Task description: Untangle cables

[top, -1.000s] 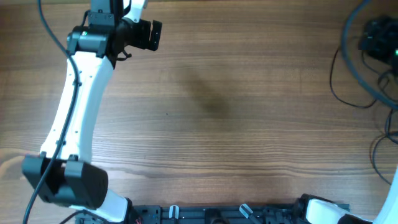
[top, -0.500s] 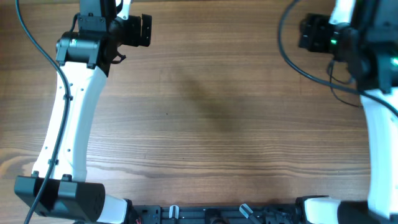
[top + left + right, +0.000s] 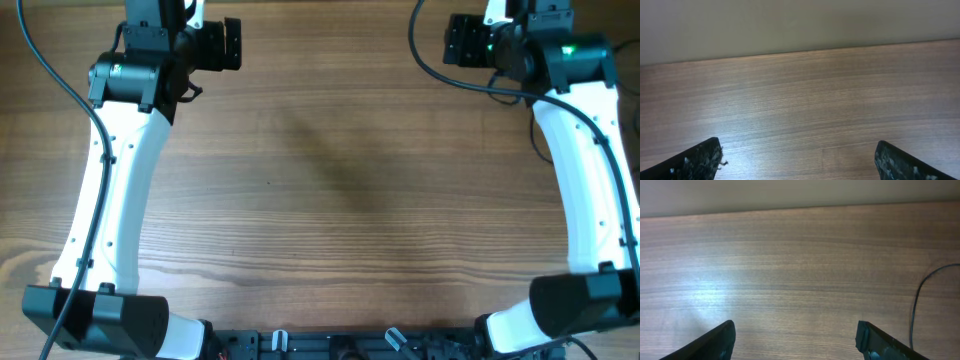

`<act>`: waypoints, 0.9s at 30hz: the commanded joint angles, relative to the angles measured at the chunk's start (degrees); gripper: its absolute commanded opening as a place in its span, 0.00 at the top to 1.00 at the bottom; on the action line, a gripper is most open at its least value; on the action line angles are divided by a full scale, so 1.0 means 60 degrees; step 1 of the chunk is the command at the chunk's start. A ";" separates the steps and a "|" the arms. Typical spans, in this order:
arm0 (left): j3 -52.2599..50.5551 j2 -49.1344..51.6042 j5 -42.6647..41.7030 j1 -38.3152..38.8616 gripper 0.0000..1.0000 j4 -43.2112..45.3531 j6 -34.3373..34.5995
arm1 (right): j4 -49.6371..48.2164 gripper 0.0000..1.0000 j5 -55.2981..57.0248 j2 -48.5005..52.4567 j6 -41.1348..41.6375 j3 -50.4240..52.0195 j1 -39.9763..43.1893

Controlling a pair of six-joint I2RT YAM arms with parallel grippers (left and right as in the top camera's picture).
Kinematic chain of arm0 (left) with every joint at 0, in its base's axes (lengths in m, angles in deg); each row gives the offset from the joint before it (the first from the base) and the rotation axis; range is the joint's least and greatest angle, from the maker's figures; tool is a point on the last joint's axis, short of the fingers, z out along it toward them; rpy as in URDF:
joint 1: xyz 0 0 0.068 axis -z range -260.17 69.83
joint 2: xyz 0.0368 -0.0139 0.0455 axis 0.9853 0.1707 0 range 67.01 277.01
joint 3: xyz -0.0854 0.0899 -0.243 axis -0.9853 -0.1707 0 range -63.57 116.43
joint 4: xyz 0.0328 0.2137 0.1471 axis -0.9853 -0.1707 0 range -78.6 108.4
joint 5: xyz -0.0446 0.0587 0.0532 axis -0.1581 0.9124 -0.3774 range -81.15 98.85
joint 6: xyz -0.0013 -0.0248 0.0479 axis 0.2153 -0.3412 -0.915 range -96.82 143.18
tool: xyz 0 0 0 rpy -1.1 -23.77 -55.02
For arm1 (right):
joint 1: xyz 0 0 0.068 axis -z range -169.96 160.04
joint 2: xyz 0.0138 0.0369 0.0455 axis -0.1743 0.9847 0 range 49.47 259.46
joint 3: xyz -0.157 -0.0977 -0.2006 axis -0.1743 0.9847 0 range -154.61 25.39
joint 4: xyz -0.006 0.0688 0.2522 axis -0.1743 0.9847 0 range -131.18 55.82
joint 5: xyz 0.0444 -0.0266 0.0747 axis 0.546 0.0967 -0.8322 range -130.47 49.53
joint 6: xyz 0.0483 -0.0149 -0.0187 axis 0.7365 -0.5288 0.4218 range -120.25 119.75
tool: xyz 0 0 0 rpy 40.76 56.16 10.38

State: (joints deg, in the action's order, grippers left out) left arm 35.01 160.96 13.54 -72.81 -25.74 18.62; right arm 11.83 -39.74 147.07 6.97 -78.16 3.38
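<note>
The table (image 3: pixel 340 200) is warm brown with fine, straight wood grain. The left arm (image 3: pixel 120 190) and right arm (image 3: pixel 585 180) are white with black joints. A small green light (image 3: pixel 570 50) glows on the right one. A thin cable (image 3: pixel 913 320) is black.

Between the left arm (image 3: pixel 110 200) and the right arm (image 3: pixel 585 180), the table (image 3: pixel 340 200) shows open wood, wide enough for a claw to pass. A thin black cable (image 3: pixel 914 312) lies on the wood just right of the right claw (image 3: pixel 795 336).
</note>
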 commanded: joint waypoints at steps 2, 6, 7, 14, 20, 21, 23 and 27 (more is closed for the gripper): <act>-0.0018 -0.0222 0.0488 -0.0022 0.00 0.0066 0.0637 | -0.0040 0.20 0.0229 0.0171 -0.0153 -0.0146 -0.0015; -0.0018 -0.0204 0.0696 -0.0022 0.00 0.0186 0.0670 | 0.0142 0.20 0.0233 0.0168 -0.0178 -0.0146 -0.0015; -0.0018 -0.0178 0.0696 -0.0022 0.00 0.0211 0.0667 | 0.0168 0.20 0.0229 0.0168 -0.0178 -0.0146 -0.0015; -0.0018 0.0186 0.0299 -0.0018 0.00 0.0200 0.0670 | 0.0178 0.19 0.0233 0.0160 -0.0204 -0.0146 -0.0015; -0.0018 0.0273 0.0120 -0.0018 0.00 0.0175 0.0667 | 0.0178 0.19 0.0237 0.0160 -0.0208 -0.0146 -0.0015; -0.0018 0.0273 0.0120 -0.0018 0.00 0.0171 0.0667 | 0.0164 0.01 0.0237 0.0160 -0.0204 -0.0146 -0.0015; -0.0018 0.0273 0.0124 -0.0018 0.00 0.0131 0.0667 | 0.0135 0.00 0.0237 0.0160 -0.0208 -0.0146 -0.0015; -0.0018 0.0273 0.0120 -0.0018 0.00 0.0058 0.0667 | 0.0040 0.00 0.0237 0.0160 -0.0193 -0.0146 -0.0015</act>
State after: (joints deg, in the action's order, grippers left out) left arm 35.01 162.12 14.96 -72.81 -25.23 21.88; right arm 12.66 -39.30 147.42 6.49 -78.16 3.38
